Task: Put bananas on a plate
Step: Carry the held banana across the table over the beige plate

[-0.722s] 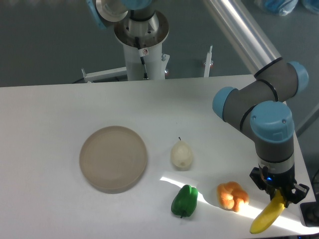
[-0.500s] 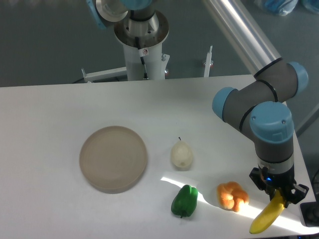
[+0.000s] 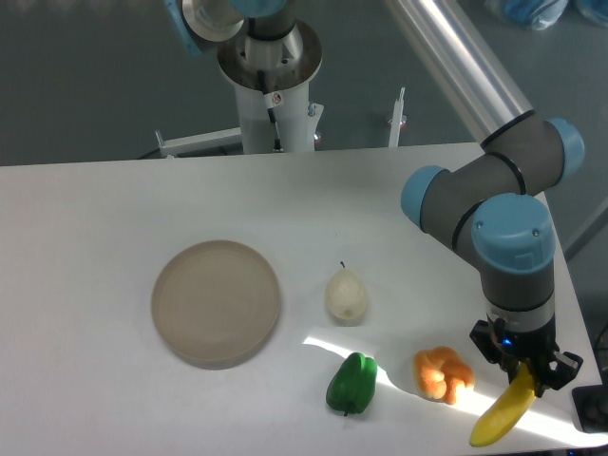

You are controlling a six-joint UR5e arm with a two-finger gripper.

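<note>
The yellow banana (image 3: 501,414) hangs tilted at the table's front right corner, its upper end clamped between the fingers of my gripper (image 3: 525,373), which is shut on it. Its lower tip points down and left toward the table edge. The beige-brown plate (image 3: 217,302) lies flat far to the left with nothing on it, roughly half the table's width from the gripper.
Between plate and gripper lie a pale pear (image 3: 347,294), a green pepper (image 3: 352,383) and a lumpy orange-brown bread roll just left of the banana. The arm's base column (image 3: 274,81) stands at the back. The table's right edge runs close by the gripper.
The gripper and the banana it holds have shifted slightly left; everything else stays put.
</note>
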